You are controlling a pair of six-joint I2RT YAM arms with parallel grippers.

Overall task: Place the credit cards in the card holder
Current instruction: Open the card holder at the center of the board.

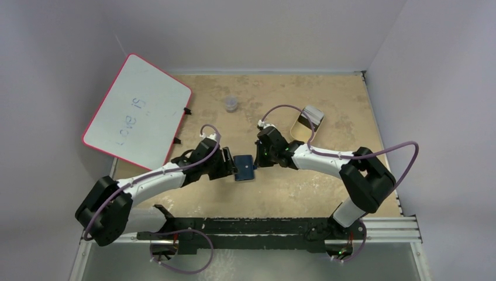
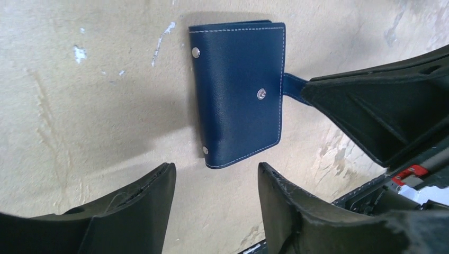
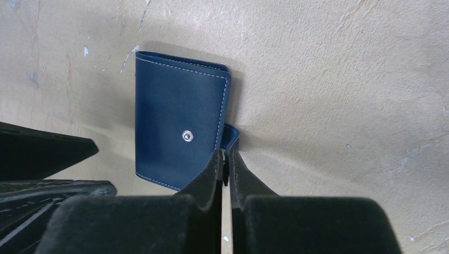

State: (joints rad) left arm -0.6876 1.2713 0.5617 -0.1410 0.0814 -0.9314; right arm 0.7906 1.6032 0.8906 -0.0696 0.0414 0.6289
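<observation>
The card holder (image 1: 244, 167) lies folded shut on the table, a dark navy case with white stitching and a metal snap (image 2: 261, 94). Its snap tab (image 3: 231, 136) sticks out from one side. My right gripper (image 3: 226, 153) is shut on that tab, and its black fingers (image 2: 370, 111) show at the right of the left wrist view. My left gripper (image 2: 216, 172) stands open just short of the holder's (image 2: 238, 95) near edge, touching nothing. In the top view the grippers (image 1: 229, 165) (image 1: 259, 161) flank the holder from left and right. The credit cards are out of view.
A pink-edged whiteboard (image 1: 137, 111) leans at the far left. A small clear cup (image 1: 231, 104) stands at the back middle, and an open tan tin (image 1: 304, 124) lies behind the right arm. White walls close in the table's sides.
</observation>
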